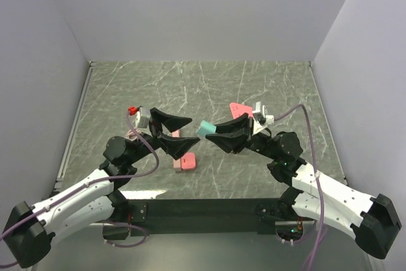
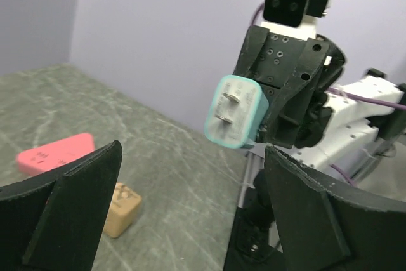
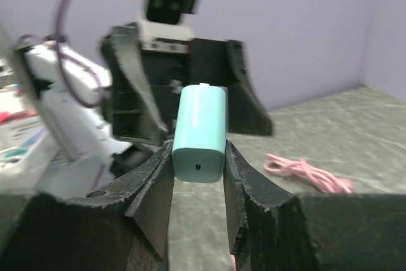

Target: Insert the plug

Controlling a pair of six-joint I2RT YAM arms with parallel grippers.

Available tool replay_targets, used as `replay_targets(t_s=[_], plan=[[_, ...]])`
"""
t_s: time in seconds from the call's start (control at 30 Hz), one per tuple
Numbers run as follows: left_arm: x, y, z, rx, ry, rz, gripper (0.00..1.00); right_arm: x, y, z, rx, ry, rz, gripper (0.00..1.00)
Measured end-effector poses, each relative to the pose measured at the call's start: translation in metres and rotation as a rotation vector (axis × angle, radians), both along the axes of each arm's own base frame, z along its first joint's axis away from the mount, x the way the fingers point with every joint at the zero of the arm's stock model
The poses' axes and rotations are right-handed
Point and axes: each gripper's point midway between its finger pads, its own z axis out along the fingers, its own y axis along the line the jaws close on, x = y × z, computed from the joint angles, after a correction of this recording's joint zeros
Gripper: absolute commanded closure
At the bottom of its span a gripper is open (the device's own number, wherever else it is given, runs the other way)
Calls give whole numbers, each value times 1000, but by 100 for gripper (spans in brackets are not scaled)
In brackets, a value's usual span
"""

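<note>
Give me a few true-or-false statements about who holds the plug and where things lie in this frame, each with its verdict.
1. The right hand is shut on the teal plug. True.
2. The left hand grips the pink cable. False: the left hand is open and empty, and the cable lies on the table.
3. The plug's two metal prongs point toward the left hand. True.
4. The teal plug lies flat on the table. False: it is held off the surface, between the two arms.
5. The tan block is pinched in the left hand. False: it sits on the table beyond the fingers.
</note>
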Motion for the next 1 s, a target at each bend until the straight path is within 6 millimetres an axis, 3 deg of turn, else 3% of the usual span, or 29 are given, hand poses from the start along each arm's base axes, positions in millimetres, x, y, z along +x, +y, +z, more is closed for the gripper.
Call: replay_targets(t_s=[0.17, 0.3, 0.4, 0.5, 0.57, 0.6, 0.67, 0.8, 1.0], plan=[[17, 18, -6, 34, 24, 157, 1, 32, -4, -10, -80, 54, -113, 100], [43, 42, -24, 75, 112, 355, 1, 60, 2, -23, -163, 125, -172, 100], [68, 60, -55, 142, 225, 522, 1, 79, 4, -42, -220, 188, -204, 100], [88, 71, -101, 264, 351, 648, 2, 91, 2, -67, -275, 255, -226, 100], [95, 76, -129, 347, 416, 705, 7, 96, -1, -73, -287, 277, -242, 100], [98, 80, -142, 386, 449, 732, 21, 98, -4, -74, -288, 282, -250, 100], [101, 85, -161, 446, 493, 772, 28, 101, -9, -74, -284, 285, -265, 100], [108, 86, -177, 518, 529, 810, 25, 103, -18, -71, -271, 279, -288, 100], [130, 72, -200, 631, 582, 826, 26, 101, -23, -77, -269, 279, -294, 100]])
